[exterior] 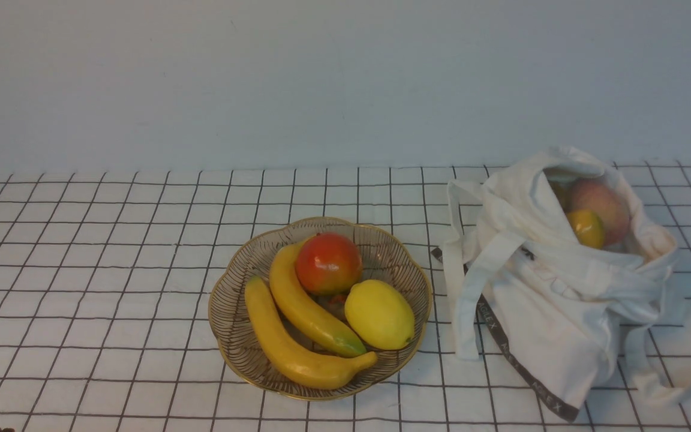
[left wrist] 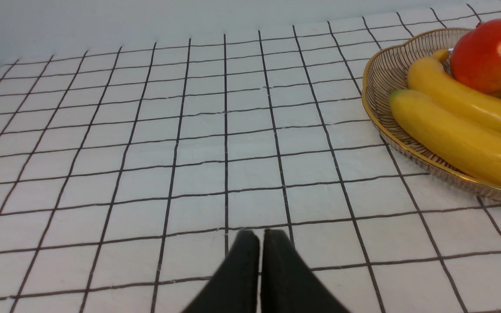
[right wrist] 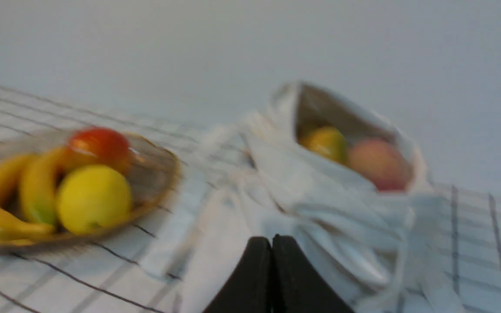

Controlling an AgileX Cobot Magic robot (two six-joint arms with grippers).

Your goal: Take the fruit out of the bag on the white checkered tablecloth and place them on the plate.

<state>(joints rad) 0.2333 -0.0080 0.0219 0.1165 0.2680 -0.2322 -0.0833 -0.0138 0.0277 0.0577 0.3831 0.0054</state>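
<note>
Saw two bananas [exterior: 297, 354], lemon [exterior: 379, 315] and red-orange round fruit [exterior: 329, 264] in gold-rimmed plate [exterior: 231, 360] on checkered tablecloth [exterior: 111, 312]. Noted peach [exterior: 600, 207] and smaller yellow-orange fruit [exterior: 586, 228] inside white tote bag [exterior: 552, 312], lying right of plate, mouth open. Found left gripper [left wrist: 260, 237] with jaws nearly touching, empty; right gripper [right wrist: 272, 243] with jaws closed together, likewise empty, before bag in right wrist view.
</note>
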